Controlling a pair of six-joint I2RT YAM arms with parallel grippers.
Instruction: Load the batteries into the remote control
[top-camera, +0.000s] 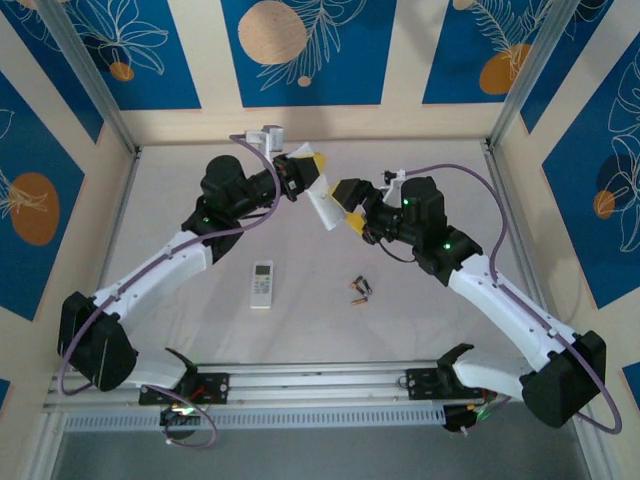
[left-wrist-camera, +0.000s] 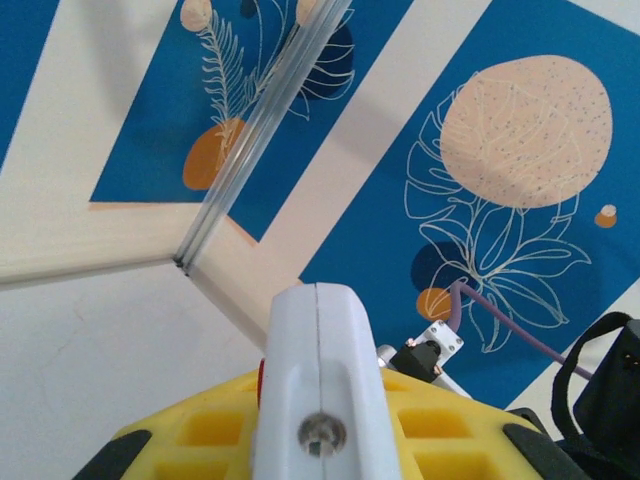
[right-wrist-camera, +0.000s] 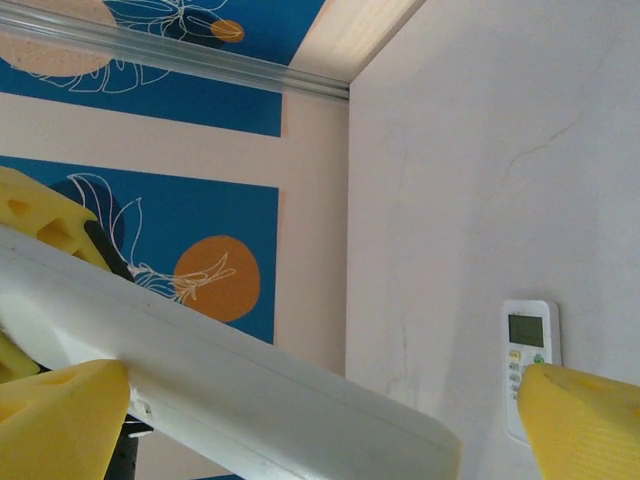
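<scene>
raised remote (top-camera: 322, 205), axis far-left to near-right

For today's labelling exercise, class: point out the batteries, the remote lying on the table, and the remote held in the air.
batteries (top-camera: 360, 291): top external view, middle of the cluster.
remote on the table (top-camera: 262, 284): top external view, mid-body.
held remote (top-camera: 322, 203): top external view, white body.

left white-and-black robot arm (top-camera: 150, 275): bent, reaching in to the middle | left yellow-padded two-finger gripper (top-camera: 308, 168): held high, pinched tight on a long white plastic remote (top-camera: 325, 205) | right white-and-black robot arm (top-camera: 500, 290): bent, reaching in to meet it | right yellow-padded two-finger gripper (top-camera: 348, 210): yellow fingers (right-wrist-camera: 55, 420) wide apart, remote between them
</scene>
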